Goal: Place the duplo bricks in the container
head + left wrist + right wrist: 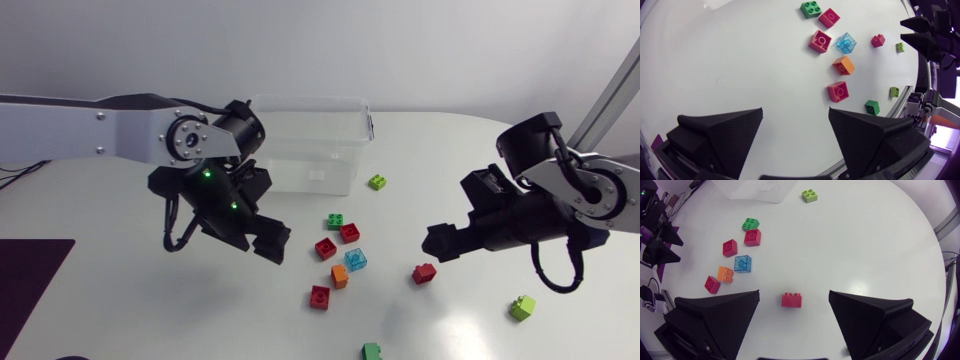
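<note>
Ten studded plastic duplo bricks (340, 276) lie scattered on the smooth white table (450, 170): four red, two green, two lime, one orange, one translucent blue. All sit outside the clear rectangular container (310, 150). The left gripper (795, 111) and right gripper (794, 294) hover with fingers apart and nothing between them. One red brick (791, 300) lies just ahead of the right.

Smooth, matt white counter (450, 160); clear plastic container (310, 140); glossy plastic bricks (791, 300), the blue brick (743, 263) translucent; left gripper (795, 112) matt black, finely textured.

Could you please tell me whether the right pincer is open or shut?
Open: the matte black right pincer has its fingers wide apart, with the small red duplo brick just ahead of them untouched.
</note>
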`<action>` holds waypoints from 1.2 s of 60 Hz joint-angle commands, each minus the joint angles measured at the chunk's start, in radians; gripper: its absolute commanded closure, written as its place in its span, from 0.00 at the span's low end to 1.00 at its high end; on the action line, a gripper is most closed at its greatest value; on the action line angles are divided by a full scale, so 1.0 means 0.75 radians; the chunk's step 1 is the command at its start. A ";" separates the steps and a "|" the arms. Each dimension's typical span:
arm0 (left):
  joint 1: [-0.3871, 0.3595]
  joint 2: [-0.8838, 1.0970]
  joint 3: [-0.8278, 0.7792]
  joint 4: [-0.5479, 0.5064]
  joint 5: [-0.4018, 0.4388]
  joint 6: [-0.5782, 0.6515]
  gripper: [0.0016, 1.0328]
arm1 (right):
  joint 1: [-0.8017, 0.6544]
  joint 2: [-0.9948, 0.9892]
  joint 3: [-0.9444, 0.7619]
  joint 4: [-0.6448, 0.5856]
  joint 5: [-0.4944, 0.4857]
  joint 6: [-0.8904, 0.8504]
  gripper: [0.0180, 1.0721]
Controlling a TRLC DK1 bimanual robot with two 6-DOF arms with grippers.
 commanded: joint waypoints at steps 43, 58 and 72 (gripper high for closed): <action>-0.368 0.554 0.414 -0.163 0.019 -0.199 0.12 | 0.087 0.310 -0.041 0.160 0.034 0.132 0.05; -0.337 0.626 0.430 -0.190 -0.022 -0.244 0.17 | 0.087 0.320 -0.047 0.177 0.034 0.132 0.05; -0.339 0.644 0.445 -0.159 -0.090 -0.272 0.26 | 0.105 0.333 -0.045 0.181 0.034 0.136 0.05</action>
